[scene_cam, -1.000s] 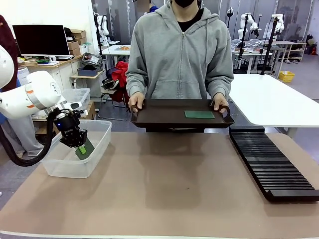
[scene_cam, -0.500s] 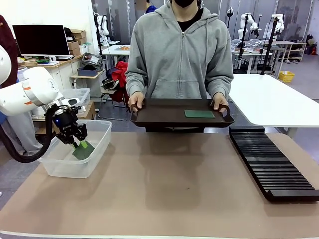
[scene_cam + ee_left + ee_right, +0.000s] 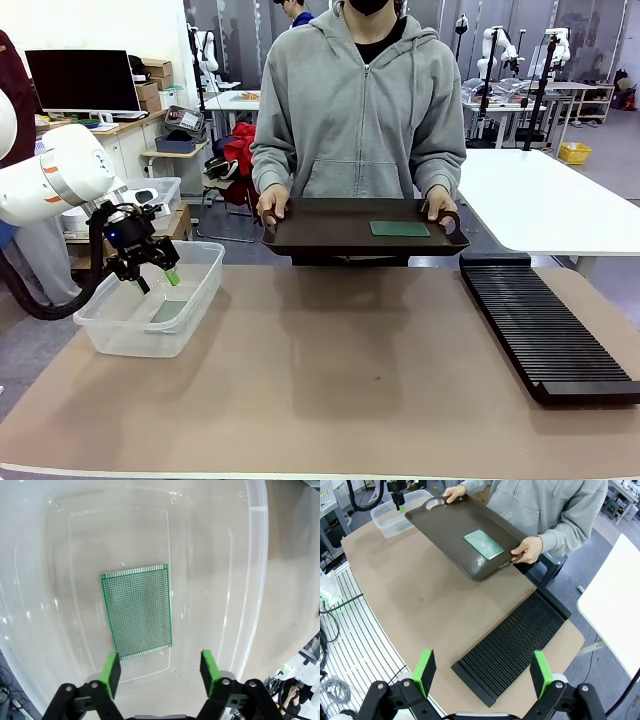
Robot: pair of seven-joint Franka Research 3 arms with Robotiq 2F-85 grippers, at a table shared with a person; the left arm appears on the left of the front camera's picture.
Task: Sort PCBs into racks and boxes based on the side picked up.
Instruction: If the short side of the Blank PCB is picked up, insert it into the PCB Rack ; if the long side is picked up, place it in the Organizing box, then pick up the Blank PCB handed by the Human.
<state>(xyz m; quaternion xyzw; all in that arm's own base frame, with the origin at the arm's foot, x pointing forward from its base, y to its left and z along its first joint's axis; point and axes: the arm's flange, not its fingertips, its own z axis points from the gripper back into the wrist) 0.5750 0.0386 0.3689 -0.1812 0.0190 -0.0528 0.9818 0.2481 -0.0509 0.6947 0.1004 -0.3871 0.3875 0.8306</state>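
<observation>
From the front, the left tool [image 3: 155, 278] hangs over the clear tub [image 3: 205, 251] at the left end of the surface [image 3: 330, 380], jaws apart and gripping nothing. A PCB [image 3: 168, 311] lies flat on the tub's floor below it, clear of the fingers. Across the surface a person holds a dark brown tray [image 3: 320, 236] by its handles, one hand [image 3: 272, 206] at each end, the other hand [image 3: 440, 206] on the rack side. A second PCB [image 3: 400, 229] lies flat on the tray, nearer that side. The long black rack [image 3: 545, 330] lies along the right edge of the surface.

In the left wrist view, the left tool [image 3: 160, 669] stands spread with its green pads [image 3: 111, 672] bare. Beyond them the PCB [image 3: 137, 611] rests on the tub [image 3: 255, 580] floor, grid-patterned face up, apart from both fingers.

In the right wrist view, the right tool [image 3: 482, 672] is high above the surface [image 3: 420, 590], jaws wide, nothing between them. Below it sits the rack [image 3: 515, 645]. Farther off the person's hand [image 3: 527, 547] grips the tray [image 3: 445, 530], with the second PCB [image 3: 483, 544] near its middle. The tub [image 3: 387, 524] stands at the far corner, the left tool [image 3: 399, 504] above it.
</observation>
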